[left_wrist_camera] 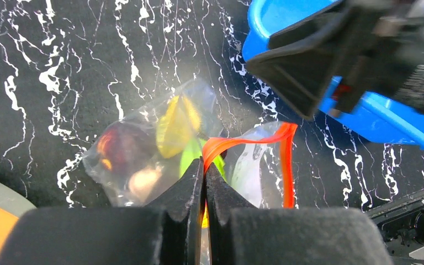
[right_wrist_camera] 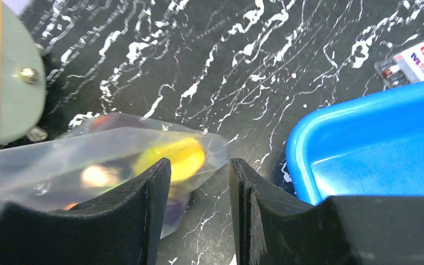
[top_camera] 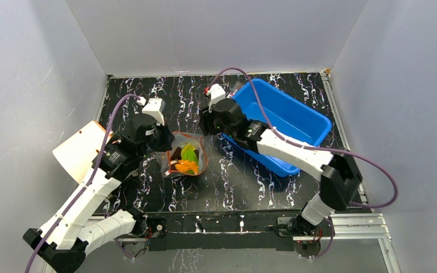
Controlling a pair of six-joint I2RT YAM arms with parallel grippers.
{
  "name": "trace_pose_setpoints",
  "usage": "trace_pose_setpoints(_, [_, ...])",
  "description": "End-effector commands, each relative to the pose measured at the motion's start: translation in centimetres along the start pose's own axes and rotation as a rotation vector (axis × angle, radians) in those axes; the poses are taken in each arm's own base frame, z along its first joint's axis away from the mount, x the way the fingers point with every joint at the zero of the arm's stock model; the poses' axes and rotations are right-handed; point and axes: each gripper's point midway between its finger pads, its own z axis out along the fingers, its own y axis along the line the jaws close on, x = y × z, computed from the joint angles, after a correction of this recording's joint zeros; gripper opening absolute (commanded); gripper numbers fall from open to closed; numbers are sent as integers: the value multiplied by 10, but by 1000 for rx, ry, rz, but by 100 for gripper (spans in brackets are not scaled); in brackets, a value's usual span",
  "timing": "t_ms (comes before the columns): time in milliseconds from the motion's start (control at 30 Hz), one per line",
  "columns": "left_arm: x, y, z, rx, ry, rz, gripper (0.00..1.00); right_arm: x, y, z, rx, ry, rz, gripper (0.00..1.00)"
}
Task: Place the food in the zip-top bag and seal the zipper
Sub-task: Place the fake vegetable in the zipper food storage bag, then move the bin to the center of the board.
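Observation:
The zip-top bag (top_camera: 185, 154) is held up by my left gripper over the dark marbled table between the two arms, with the food (top_camera: 188, 157) inside: yellow (left_wrist_camera: 178, 126), dark purple (left_wrist_camera: 122, 146), beige (left_wrist_camera: 142, 181) and green pieces. My left gripper (left_wrist_camera: 205, 165) is shut on the red-orange zipper (left_wrist_camera: 248, 142) at the bag's left end, and the strip arches up from the pinch. My right gripper (right_wrist_camera: 199, 163) is open at the bag's other side. A clear corner of the bag (right_wrist_camera: 61, 165) with the yellow piece (right_wrist_camera: 179, 157) is beyond its fingertips, and neither pad presses it.
A blue bin (top_camera: 296, 116) stands at the right, just behind the right gripper (top_camera: 207, 126). An orange and white board (top_camera: 82, 149) leans at the left wall beside the left gripper (top_camera: 168, 140). A small clear packet (right_wrist_camera: 414, 62) lies beyond the bin's rim (right_wrist_camera: 364, 110).

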Motion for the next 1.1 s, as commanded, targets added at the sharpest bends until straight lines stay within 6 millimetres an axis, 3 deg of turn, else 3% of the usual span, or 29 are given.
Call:
trace_pose_setpoints(0, [-22,3,-26,6,-85,28,0,-13,-1,28,57,-32,53,41])
trace_pose_setpoints(233, [-13,10,-31,-7,-78,44,0,30,-13,80,139,65,46,41])
trace_pose_setpoints(467, [-13,8,-33,8,-88,38,0,73,-42,93,239,160,-36,41])
trace_pose_setpoints(700, [-12,2,-29,38,-80,33,0,96,-79,79,281,202,-33,40])
trace_pose_setpoints(1000, [-13,-6,-22,65,-73,28,0,115,-127,36,334,255,-27,40])
trace_pose_setpoints(1067, [-11,-6,-20,64,-66,28,0,110,-133,23,338,251,-31,40])
